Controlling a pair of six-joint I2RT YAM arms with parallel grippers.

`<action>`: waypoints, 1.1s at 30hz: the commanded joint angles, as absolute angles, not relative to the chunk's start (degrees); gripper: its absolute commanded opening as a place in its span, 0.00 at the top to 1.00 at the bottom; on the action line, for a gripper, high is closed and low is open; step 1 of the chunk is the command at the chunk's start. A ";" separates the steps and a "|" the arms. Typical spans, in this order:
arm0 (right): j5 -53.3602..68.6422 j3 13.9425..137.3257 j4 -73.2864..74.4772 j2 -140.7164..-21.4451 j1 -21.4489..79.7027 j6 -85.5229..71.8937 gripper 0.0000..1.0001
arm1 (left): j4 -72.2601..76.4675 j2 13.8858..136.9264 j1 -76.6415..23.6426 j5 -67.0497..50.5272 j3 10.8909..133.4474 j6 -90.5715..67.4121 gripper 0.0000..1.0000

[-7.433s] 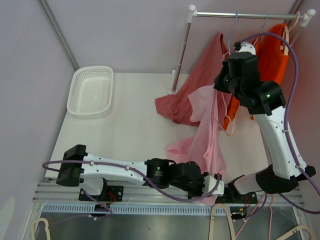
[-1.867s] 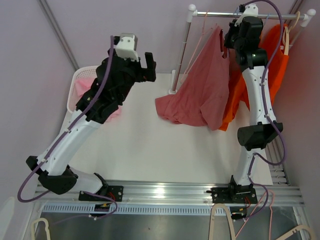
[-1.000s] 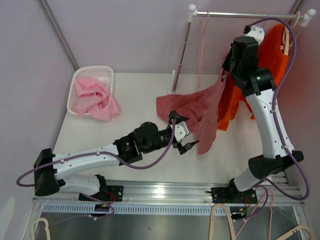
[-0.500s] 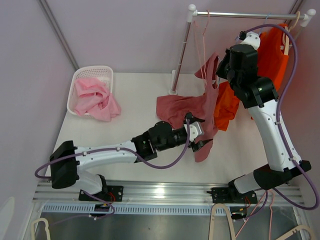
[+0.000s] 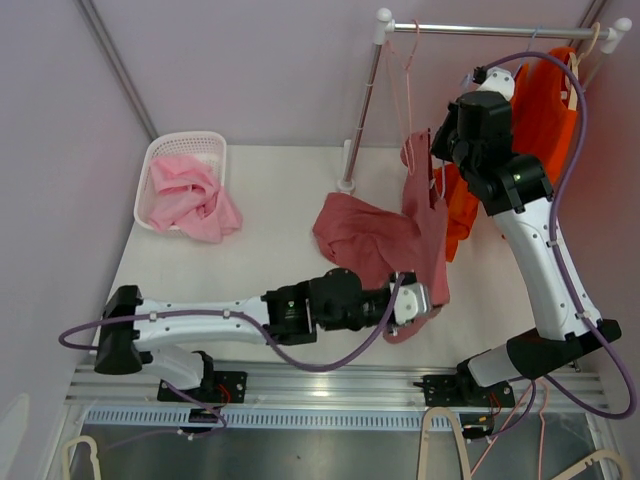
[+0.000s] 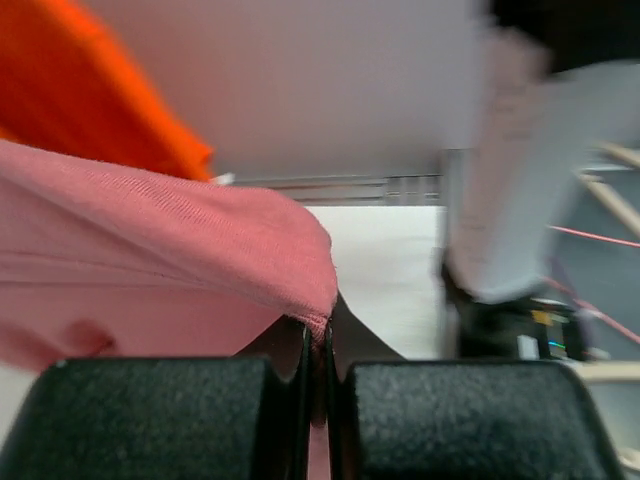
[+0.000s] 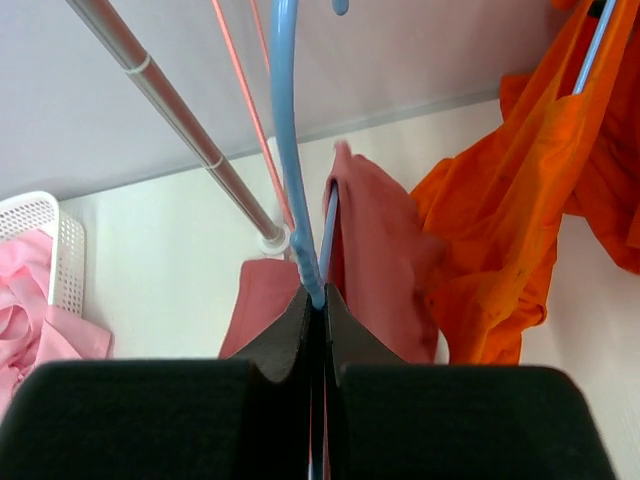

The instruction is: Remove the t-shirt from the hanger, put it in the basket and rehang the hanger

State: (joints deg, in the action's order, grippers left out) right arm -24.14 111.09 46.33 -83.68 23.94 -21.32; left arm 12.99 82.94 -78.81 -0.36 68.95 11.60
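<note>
Red cotton t-shirt [image 5: 365,235] is stretching nearer than before; left jaws are pinching its hem, right jaws clenching the blue hanger [image 7: 283,150].

a pink garment [image 5: 186,196] lies heaped in the white basket [image 5: 186,139], an orange shirt [image 5: 546,96] hangs on the rail [image 5: 450,30]

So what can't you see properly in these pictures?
Top view: fingertips of the left hand are buried in the red shirt.
Right wrist view: the top edge cuts off the hook of the blue hanger.
Left wrist view: the right side is too blurred to read.
</note>
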 commanded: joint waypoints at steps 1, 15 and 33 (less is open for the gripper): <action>-22.60 111.36 40.78 -83.84 21.54 -21.35 1.00 | 7.75 76.12 -85.94 -10.25 71.54 8.72 0.99; -8.72 128.91 63.50 -90.35 18.28 -17.15 1.00 | -13.49 94.47 -79.12 -10.57 72.41 -8.68 0.99; -18.11 111.72 46.34 -75.59 19.16 -10.46 1.00 | -27.23 73.84 -44.92 3.43 82.67 -24.44 0.99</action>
